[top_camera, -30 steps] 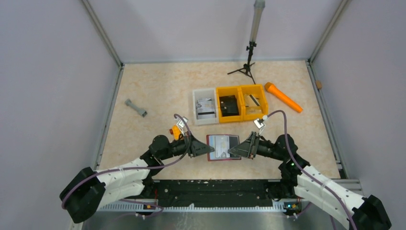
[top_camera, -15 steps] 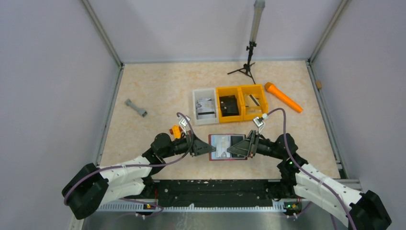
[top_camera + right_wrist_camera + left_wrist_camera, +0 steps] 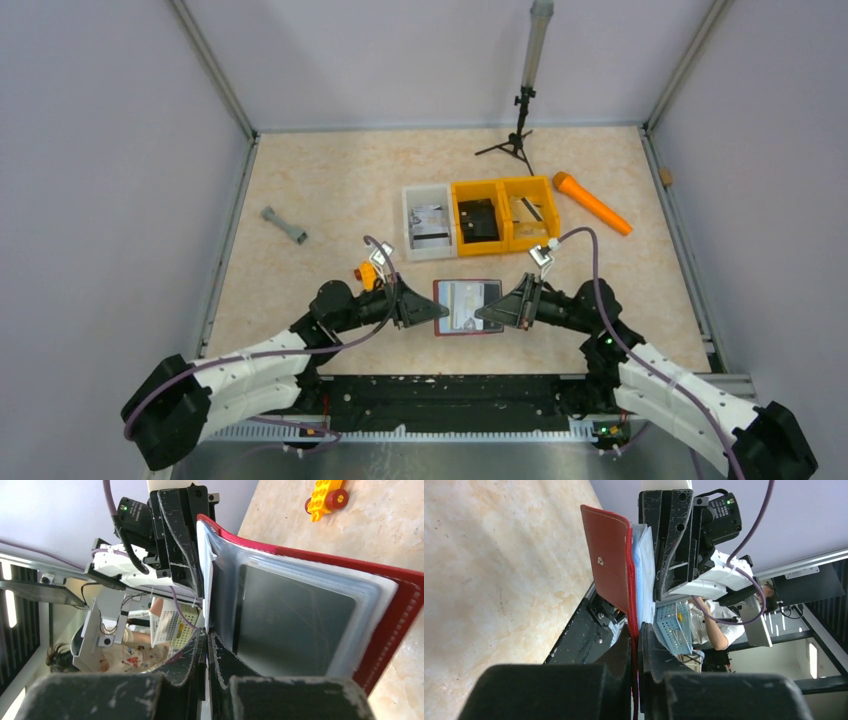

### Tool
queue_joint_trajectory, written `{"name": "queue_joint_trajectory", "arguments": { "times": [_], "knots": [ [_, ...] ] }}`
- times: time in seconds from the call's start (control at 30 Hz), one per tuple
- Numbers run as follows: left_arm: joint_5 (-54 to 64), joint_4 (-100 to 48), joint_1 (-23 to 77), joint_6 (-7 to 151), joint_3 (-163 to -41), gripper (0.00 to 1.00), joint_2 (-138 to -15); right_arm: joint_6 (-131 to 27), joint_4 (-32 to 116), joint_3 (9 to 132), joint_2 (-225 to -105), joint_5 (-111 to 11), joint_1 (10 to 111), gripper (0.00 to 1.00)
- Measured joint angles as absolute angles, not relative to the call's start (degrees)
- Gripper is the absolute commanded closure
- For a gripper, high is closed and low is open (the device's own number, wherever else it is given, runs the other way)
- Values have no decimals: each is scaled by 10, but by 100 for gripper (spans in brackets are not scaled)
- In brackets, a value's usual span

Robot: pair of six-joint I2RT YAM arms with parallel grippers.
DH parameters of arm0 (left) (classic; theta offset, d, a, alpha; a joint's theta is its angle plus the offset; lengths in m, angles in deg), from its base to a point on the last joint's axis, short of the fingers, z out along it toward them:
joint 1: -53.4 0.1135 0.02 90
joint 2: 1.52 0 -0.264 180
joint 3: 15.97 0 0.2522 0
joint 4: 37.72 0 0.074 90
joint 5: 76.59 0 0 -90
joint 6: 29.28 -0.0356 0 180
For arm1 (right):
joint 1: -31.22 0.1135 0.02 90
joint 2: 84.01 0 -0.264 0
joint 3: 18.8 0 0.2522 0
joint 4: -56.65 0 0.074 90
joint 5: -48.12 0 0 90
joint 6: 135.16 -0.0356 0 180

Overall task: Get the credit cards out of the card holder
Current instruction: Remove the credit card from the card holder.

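Well, my left claw (image 3: 634, 632) is squeezed tight on the 9 o'clock edge of the red card holder (image 3: 466, 300). My right claw (image 3: 206, 641) is pinched together on a thin pale page at its 3 o'clock side. The holder is open between them, at the table's (image 3: 330, 180) 6 o'clock side. Bins (image 3: 480, 215) sit at its 12 o'clock.

Dark red folding card holder (image 3: 467, 307): white stitch line along edge, small silver stud on flap, see-through pale blue-grey pockets inside. Flat dark grey card (image 3: 295, 625) in one pocket. Table top (image 3: 330, 180): beige, pale marble swirls. Small toy block (image 3: 320, 502): yellow, red wheels. Square plastic bins: one white (image 3: 408, 225), two orange-yellow (image 3: 503, 205). Long cone-shaped stick (image 3: 593, 203): orange.
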State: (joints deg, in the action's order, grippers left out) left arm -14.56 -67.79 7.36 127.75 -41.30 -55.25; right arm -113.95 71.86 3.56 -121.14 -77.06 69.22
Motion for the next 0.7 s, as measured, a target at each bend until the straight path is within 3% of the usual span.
{"name": "queue_joint_trajectory", "arguments": {
  "times": [0.5, 0.7],
  "knots": [
    [-126, -565, 99, 1259, -408, 100, -449, -1124, 662, 36, -1160, -751, 683, 100],
    [-102, -414, 150, 1231, -418, 100, -353, -1046, 524, 72, -1141, -711, 666, 100]
  ]
}}
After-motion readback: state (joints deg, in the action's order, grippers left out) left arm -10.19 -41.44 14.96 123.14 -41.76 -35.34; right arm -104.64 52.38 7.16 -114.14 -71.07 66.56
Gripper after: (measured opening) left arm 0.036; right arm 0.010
